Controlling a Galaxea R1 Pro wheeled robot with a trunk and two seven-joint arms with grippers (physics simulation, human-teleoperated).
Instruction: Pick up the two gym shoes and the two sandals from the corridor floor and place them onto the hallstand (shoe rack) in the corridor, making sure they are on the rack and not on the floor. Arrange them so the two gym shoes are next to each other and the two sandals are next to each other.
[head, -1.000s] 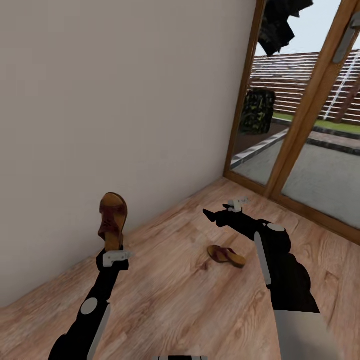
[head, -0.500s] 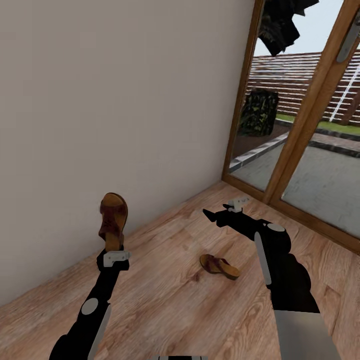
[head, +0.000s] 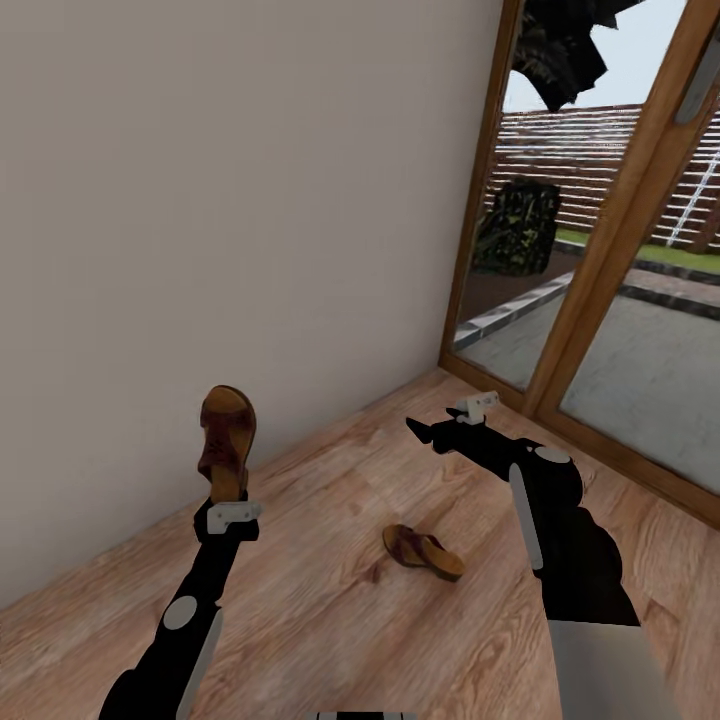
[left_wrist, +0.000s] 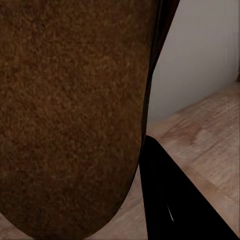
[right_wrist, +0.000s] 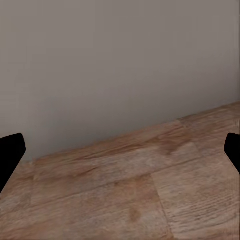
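Note:
One dark-brown sandal (head: 226, 440) stands upright, toe up, in my left gripper (head: 228, 497), which is shut on its heel end, held above the corridor floor (head: 330, 600) near the wall. In the left wrist view that sandal's brown sole (left_wrist: 70, 115) is very close, with a black finger (left_wrist: 175, 200) beside it. The second sandal (head: 423, 551) lies flat on the wood planks between my arms. My right gripper (head: 420, 431) hovers open above the floor, beyond that sandal; its fingertips (right_wrist: 10, 155) frame bare planks and wall. The gym shoes and the hallstand are out of view.
A plain beige wall (head: 230, 200) runs along the left. A wood-framed glass door (head: 590, 300) closes the corridor's far end at the right, with a patio and a dark bush (head: 520, 225) outside.
The whole picture has shifted, so the camera has moved: the floor sandal now shows lower and more to the left. Both arms keep their pose, the left still holding its sandal.

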